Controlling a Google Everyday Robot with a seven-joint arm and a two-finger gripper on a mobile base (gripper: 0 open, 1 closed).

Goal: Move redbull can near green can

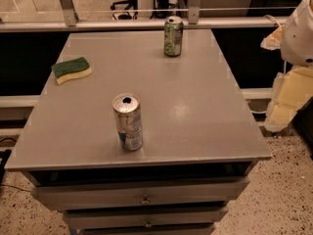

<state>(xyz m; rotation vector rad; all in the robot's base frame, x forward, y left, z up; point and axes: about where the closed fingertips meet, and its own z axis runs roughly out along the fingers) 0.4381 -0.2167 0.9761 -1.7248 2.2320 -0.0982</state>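
The redbull can (pixel 128 122), slim and silver with blue patches low on its side, stands upright near the front edge of the grey table (pixel 195 106). The green can (pixel 173 35), green and white with a silver top, stands upright near the table's far edge, well apart from the redbull can. My gripper (pixel 286 99) shows as pale cream parts under the white arm (pixel 299 33) at the right edge of the view. It is beyond the table's right side and away from both cans.
A green and yellow sponge (pixel 72 70) lies at the table's left side. Drawers (pixel 144 195) sit under the front edge. A rail and a glass wall (pixel 98 26) run behind the table. Speckled floor (pixel 279 190) lies to the right.
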